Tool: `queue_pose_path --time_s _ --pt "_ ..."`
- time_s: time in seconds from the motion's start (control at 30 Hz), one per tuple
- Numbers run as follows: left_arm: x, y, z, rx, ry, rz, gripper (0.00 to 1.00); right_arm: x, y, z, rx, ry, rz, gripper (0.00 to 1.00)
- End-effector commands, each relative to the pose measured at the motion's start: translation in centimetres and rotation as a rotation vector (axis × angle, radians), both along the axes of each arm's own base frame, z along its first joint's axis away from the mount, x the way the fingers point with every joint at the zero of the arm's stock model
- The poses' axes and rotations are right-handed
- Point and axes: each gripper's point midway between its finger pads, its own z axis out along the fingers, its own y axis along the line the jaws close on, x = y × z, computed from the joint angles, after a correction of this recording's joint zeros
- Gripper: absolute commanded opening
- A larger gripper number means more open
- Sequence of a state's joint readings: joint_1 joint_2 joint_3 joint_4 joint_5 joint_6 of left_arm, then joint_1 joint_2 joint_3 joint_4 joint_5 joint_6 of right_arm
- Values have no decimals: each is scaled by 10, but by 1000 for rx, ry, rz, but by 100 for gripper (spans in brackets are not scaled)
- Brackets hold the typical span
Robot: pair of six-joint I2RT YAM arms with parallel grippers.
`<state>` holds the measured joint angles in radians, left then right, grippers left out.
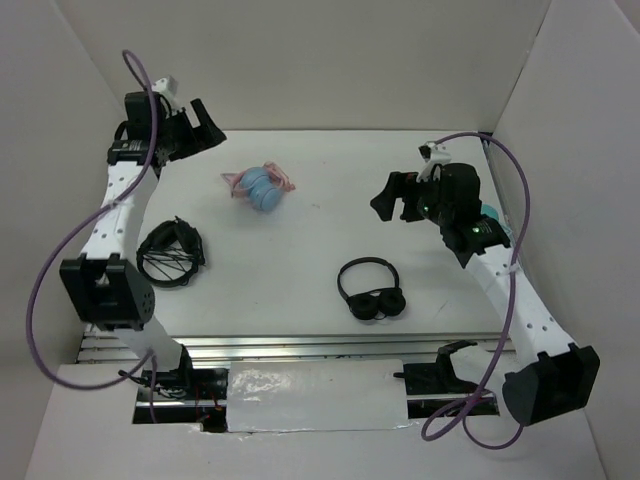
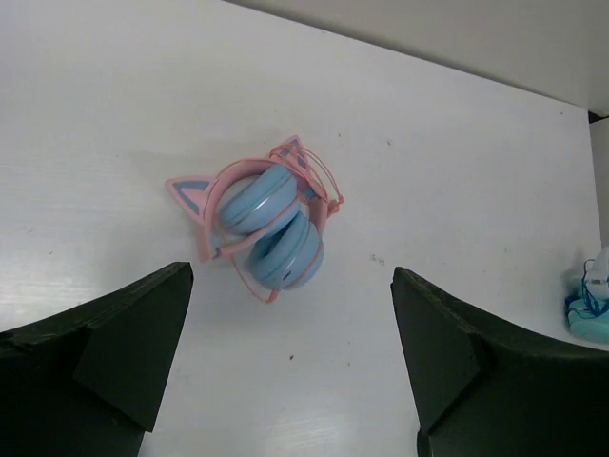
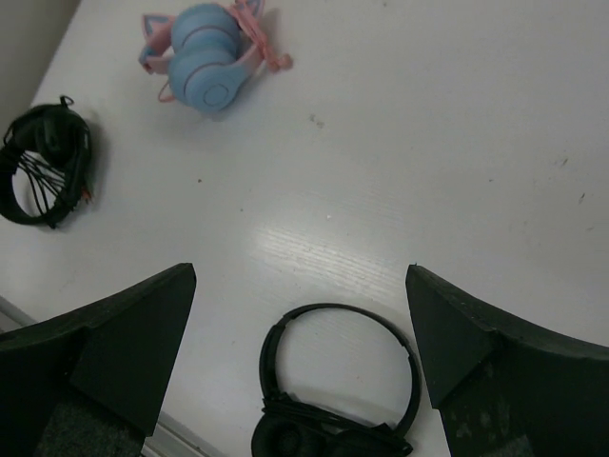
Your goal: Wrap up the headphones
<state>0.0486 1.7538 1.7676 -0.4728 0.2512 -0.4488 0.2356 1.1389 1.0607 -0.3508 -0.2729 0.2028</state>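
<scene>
**Both sets of jaws spread, nothing held**

I see the left gripper (image 1: pixel 208 124) wide at ten o'clock. The headphones (image 1: pixel 258 186) lie free near eleven, their cable bunched and hard to trace. The right gripper (image 1: pixel 394 197) is wide at two, its wrist half hiding a teal object (image 1: pixel 492 214).

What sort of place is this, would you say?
Likely a robot lab test cell: a white table walled by plain panels, two arms bolted at its near edge, blue-pink headphones as props.
</scene>
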Motion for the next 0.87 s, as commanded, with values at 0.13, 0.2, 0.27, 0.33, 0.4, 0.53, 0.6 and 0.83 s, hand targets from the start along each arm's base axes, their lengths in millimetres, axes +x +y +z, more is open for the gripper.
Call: queue_pose_path --time_s 0.13,0.2,0.27,0.33,0.4,0.53,0.6,0.83 --pt "-125 30 39 -20 -178 281 99 -13 -41 41 113 -171 -252 100" --pt "-154 52 -12 0 -97 431 99 -17 -56 27 98 -128 -338 100" --pt "-185 60 -30 -13 -78 509 99 -22 -67 15 102 -98 -401 100" --pt "-203 64 -31 -29 -94 552 99 -26 -75 10 112 -96 -448 100" --pt "-214 70 -35 -32 -85 611 99 -31 -80 -3 120 -79 -479 100" --pt "-217 69 -32 -36 -88 611 99 -40 -91 -12 128 -74 -543 100" --pt "-215 65 -33 -38 -80 578 99 -44 -92 -11 140 -80 -545 100" --pt "-206 57 -40 -42 -66 530 99 -48 -97 -10 144 -83 -574 100"
